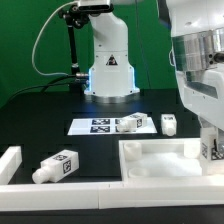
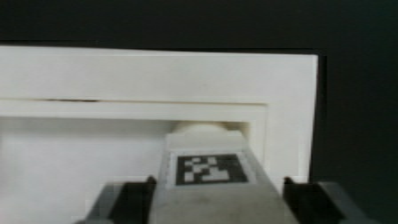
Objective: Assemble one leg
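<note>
In the exterior view, you have the gripper (image 1: 212, 150) low at that view's right edge, over the near right corner of the white tray-like part (image 1: 160, 160); the leg it carries is mostly in sight there. Other legs lie loose: one on the marker board (image 1: 105, 126), one near the front bar (image 1: 60, 188). In the wrist view, the leg (image 2: 210, 175) sits between your two fingers (image 2: 125, 200), which close on its sides, its long axis pointing straight ahead toward the tray's corner socket (image 2: 208, 127), just beyond its tip.
</note>
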`<state>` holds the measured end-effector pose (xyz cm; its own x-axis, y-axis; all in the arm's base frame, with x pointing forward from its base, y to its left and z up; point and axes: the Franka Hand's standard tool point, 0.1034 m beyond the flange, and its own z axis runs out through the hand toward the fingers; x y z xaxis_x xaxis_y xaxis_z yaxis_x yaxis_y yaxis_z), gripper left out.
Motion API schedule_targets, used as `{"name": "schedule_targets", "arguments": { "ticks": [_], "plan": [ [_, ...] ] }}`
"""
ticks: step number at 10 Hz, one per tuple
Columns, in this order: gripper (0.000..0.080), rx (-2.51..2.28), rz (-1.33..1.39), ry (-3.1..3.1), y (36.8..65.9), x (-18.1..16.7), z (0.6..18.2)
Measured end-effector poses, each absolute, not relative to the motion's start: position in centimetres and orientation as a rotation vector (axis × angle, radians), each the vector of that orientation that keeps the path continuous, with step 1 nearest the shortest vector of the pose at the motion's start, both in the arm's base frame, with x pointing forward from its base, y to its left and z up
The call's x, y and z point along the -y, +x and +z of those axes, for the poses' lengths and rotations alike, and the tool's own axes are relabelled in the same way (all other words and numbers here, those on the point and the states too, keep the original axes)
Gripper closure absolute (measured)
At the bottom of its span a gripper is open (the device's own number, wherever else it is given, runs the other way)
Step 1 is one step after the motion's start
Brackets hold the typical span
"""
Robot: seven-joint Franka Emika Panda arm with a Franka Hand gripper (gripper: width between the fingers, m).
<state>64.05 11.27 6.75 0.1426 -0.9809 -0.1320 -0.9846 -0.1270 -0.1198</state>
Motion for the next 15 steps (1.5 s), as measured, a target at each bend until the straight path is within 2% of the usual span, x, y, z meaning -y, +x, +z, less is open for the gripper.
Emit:
{"name": "schedule_targets", "arguments": {
  "ticks": [1, 2, 3, 4, 7, 10, 11, 13, 15],
  "plan": [
    [0.0325, -1.749, -0.003, -2.386, 64.19, -11.23, 6.9],
    [0.021, -1.532, -0.05, -2.526, 64.34, -11.1, 6.95],
    [0.021, -1.312, -0.069, -2.65, 64.25, -11.37, 6.9],
    [0.016, -1.204, -0.078, -2.706, 64.16, -11.7, 6.85],
    [0.0151, -1.002, -0.099, -2.795, 64.2, -11.32, 6.76],
    [0.0151, -0.117, -0.183, -3.057, 64.68, -11.32, 7.45],
    [0.0151, -0.124, -0.182, -3.057, 64.69, -11.22, 7.39],
    [0.0159, -0.166, -0.179, -3.054, 64.67, -11.22, 7.34],
    [0.0514, -0.239, -0.175, -3.048, 64.64, -11.18, 7.26]
  ]
}}
